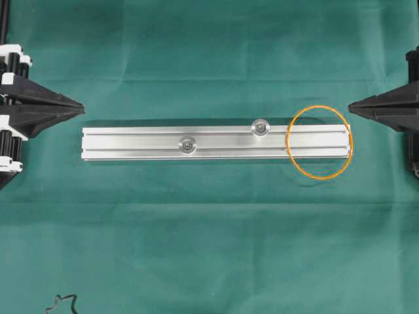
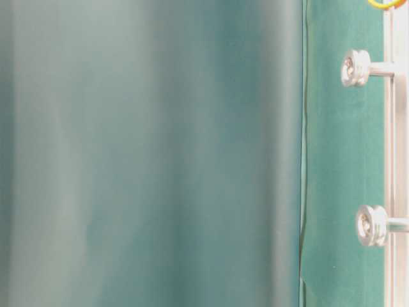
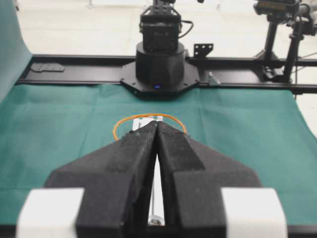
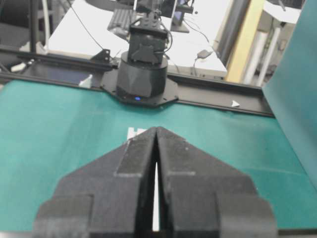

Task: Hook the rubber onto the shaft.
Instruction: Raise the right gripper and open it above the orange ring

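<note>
Overhead, the rubber (image 1: 319, 142) lies as an open orange ring draped over the right end of the silver rail (image 1: 131, 143) on the green counter (image 1: 209, 248), hooked on neither shaft: the right shaft (image 1: 260, 127) stands just left of the ring and the left shaft (image 1: 188, 144) sits farther along toward the middle. The left hand (image 1: 82, 105) waits off the rail's left end and the right hand (image 1: 351, 105) off its right end, both with jaws pressed together and holding nothing. At table level, turned sideways, the two grooved shafts stand out from the rail, with a sliver of the band at the top edge. From the left wrist, the closed jaws point down the rail at the far ring. From the right wrist, the jaws meet and only the rail's end peeks past them; the band is hidden. As for risk, I'd judge the band is thin and lies flat against metal, so a pinch may slide off it or push it off the rail, and a stretched band could snap free before seating in the shaft's groove.
</note>
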Motion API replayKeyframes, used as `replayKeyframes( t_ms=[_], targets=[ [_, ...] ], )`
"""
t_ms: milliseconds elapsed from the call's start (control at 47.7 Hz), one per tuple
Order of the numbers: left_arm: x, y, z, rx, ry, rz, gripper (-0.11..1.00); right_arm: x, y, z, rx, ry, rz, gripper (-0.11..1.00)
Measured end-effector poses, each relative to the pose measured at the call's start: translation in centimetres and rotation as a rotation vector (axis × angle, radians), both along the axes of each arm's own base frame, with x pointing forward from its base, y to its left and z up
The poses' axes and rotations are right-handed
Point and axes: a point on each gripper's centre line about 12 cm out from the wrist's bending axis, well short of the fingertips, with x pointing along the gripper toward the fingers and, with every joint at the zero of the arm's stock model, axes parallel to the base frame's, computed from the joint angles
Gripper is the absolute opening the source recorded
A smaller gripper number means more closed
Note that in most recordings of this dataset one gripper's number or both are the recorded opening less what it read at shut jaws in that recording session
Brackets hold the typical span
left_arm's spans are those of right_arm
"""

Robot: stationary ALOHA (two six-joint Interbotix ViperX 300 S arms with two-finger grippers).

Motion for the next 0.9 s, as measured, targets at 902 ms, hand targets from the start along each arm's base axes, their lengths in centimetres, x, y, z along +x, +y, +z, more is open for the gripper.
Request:
replayKeyframes(
  t_ms=[902],
  targets=[
    [-0.3,0.1,-2.2,0.021,0.429,0.006,0.00,-0.3,0.0,-2.8,0.059,0.614,-0.013,0.03]
  ],
)
